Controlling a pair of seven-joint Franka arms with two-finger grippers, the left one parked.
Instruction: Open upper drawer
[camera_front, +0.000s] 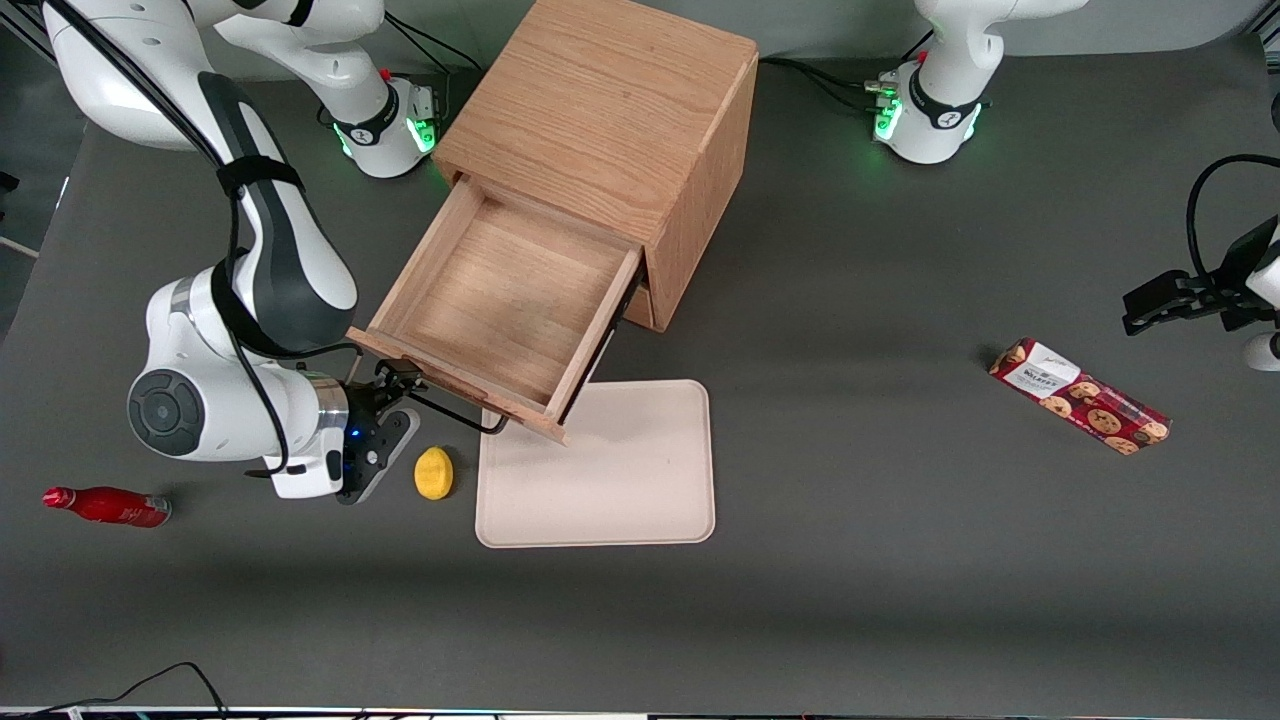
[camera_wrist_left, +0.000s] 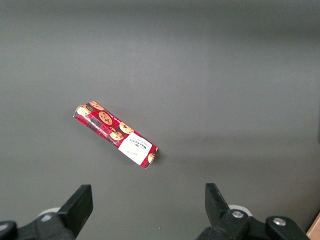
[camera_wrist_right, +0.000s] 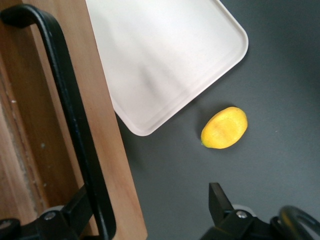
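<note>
The upper drawer (camera_front: 505, 300) stands pulled well out of the oak cabinet (camera_front: 610, 110), its black handle (camera_wrist_right: 75, 125) just beside one finger of the gripper (camera_front: 395, 400), whose fingers are spread apart and grasp nothing. In my judgement the pull is essentially complete; the next move calls for backing clear of the handle without striking the lemon (camera_front: 434, 473) nearby.

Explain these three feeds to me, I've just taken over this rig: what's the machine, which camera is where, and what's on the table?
A white robot arm works a wooden cabinet. The front camera faces the robots; the two others ride on the wrists. The upper drawer is pulled well out. The gripper is open at its black handle, one finger either side, holding nothing. On the grey table lie a beige tray, a yellow lemon, a red bottle, and a cookie packet toward the parked arm's end.
</note>
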